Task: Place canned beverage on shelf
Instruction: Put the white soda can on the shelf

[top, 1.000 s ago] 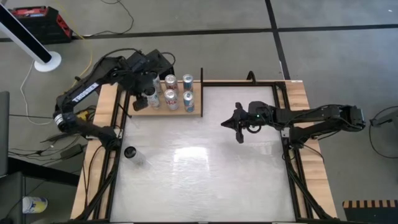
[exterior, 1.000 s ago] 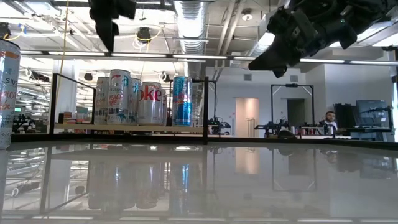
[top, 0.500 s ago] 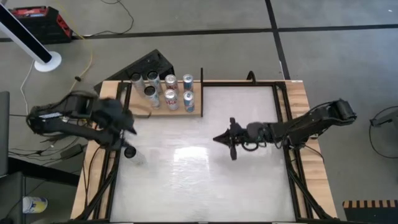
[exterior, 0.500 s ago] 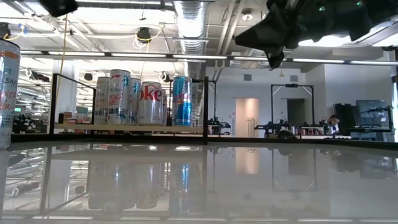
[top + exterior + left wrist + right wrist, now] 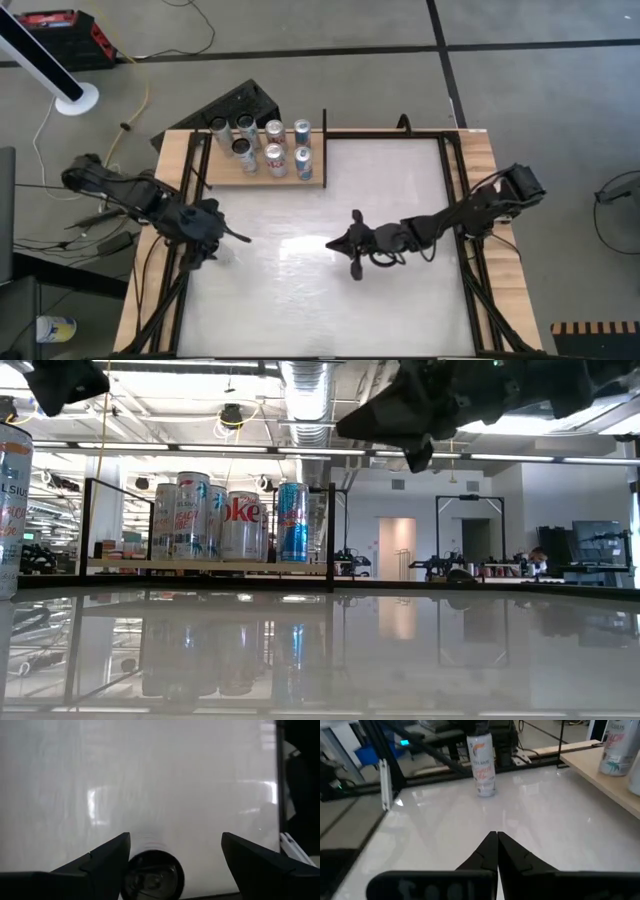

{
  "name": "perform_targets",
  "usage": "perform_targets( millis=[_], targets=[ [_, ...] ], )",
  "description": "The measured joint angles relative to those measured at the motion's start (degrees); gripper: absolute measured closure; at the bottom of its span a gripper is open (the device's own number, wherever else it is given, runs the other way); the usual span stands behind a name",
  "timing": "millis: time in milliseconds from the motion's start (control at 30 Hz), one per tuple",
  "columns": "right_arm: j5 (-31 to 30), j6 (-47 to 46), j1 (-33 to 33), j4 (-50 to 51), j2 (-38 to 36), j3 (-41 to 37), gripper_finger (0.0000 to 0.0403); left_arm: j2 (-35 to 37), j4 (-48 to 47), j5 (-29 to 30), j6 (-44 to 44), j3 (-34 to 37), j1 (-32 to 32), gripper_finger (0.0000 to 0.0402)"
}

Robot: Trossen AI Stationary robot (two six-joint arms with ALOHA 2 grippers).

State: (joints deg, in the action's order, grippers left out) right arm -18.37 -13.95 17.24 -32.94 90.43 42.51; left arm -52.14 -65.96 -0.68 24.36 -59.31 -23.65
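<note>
The loose can point(image 5: 8, 510) stands upright at the left edge of the low view, nearest that camera, on the glossy white table point(image 5: 330, 300); from above it sits near the table's left rim, mostly hidden under the left end effector point(image 5: 205, 243); the left wrist view looks down on its dark top point(image 5: 152, 879), which lies between the two spread fingers point(image 5: 107, 857), nearer one than the other, and touching neither that I can see; so that end effector is open and holds nothing. The right end effector point(image 5: 352, 250) hangs over the middle of the table, its fingers point(image 5: 496, 851) pressed together, empty; its wrist view sees the can point(image 5: 481, 764) standing alone with clear white surface all around. Broad open table lies between both arms and the far left corner; there the shelf point(image 5: 262, 172), a light-wood plank with thin black uprights, carries seven upright cans point(image 5: 278, 145) in two rows; the low view shows them crowded side by side point(image 5: 230, 518).
</note>
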Motion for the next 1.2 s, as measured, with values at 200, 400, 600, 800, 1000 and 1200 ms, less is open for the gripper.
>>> perform_targets(
  millis=[200,400,600,800,1000,1200],
  targets=[
    [0.14,0.28,-0.33,3.37,0.18,2.13,0.0376,-2.36,-0.05,3.01,4.04,-0.02,0.06,0.0106],
    [0.24,0.81,0.04,4.23,-0.61,2.22,0.0376,-3.9,0.5,2.58,10.05,-0.32,0.36,0.0106],
    [0.22,3.38,-1.03,4.25,-0.61,2.2,0.0376,-6.81,-1.4,0.53,17.26,-6.62,2.81,0.0106],
    [0.24,4.88,-2.08,4.27,-0.61,2.2,0.0376,-9.48,-6.55,0.8,27.95,-13.29,4.25,0.0106],
    [0.45,7.14,-1.79,4.29,-0.61,2.2,0.0376,-11.24,-17.81,-0.87,44.33,-14.41,6.68,0.0106],
    [0.57,9.98,-1.53,5.62,-0.61,2.2,0.0376,-12.62,-23.87,-1.71,51.31,-14.4,7.2,0.0106]
  ],
)
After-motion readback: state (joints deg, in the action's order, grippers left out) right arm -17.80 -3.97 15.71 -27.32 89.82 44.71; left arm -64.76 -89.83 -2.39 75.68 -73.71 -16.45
